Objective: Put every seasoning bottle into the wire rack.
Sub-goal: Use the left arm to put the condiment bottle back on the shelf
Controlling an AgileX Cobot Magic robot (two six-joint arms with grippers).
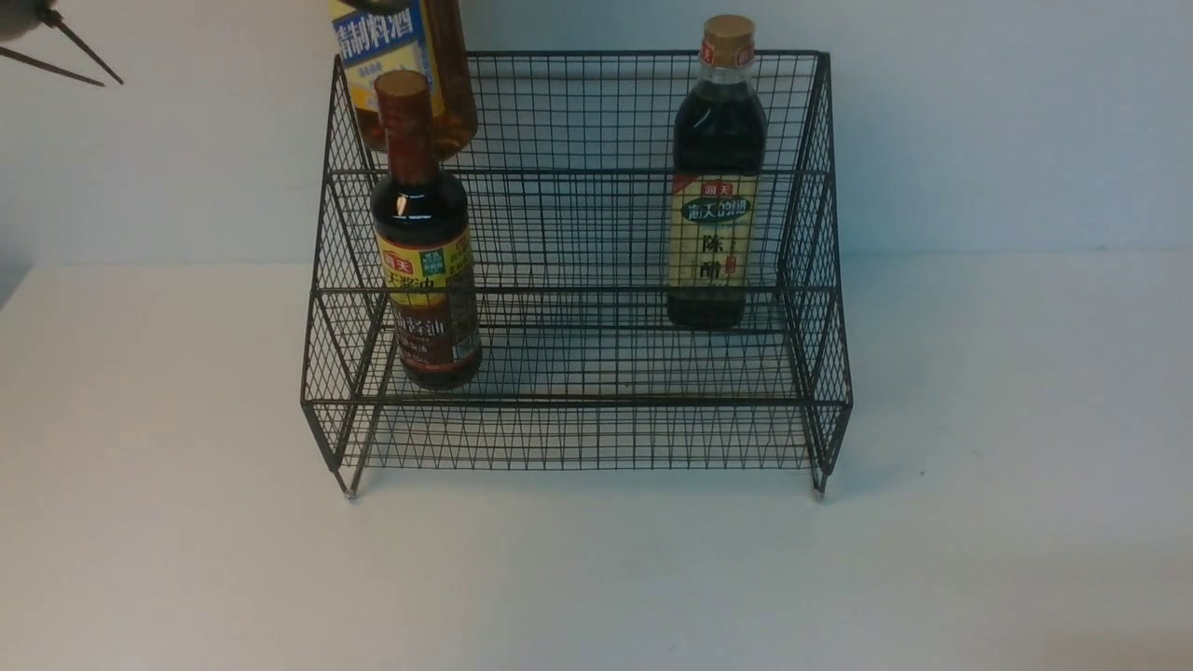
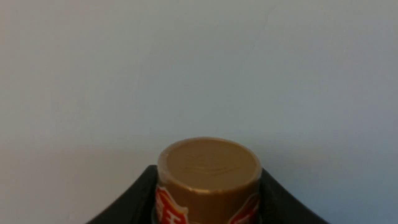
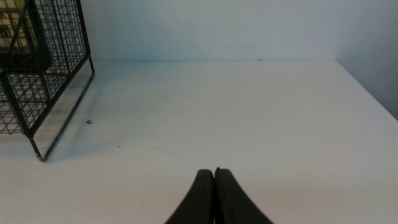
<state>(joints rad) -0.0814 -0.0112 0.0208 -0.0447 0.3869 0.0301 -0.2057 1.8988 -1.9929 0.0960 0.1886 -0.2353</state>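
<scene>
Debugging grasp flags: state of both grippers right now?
Left gripper: shut on the amber bottle, gripping its neck under the cap.
Right gripper: shut, empty, above the table.

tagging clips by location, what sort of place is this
Probably a lab or test bench staged as a kitchen shelf: a bare white table, a plain wall, and a black wire rack with seasoning bottles.

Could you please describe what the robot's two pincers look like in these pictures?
Both are plain matte black with no visible markings or cables. The right pincer has two smooth, tapering fingers with rounded tips. Of the left pincer, only two dark, curved finger edges show in its wrist view, flaring outward toward the camera. Part of the left arm itself is visible at the top-left edge of the front view.
</scene>
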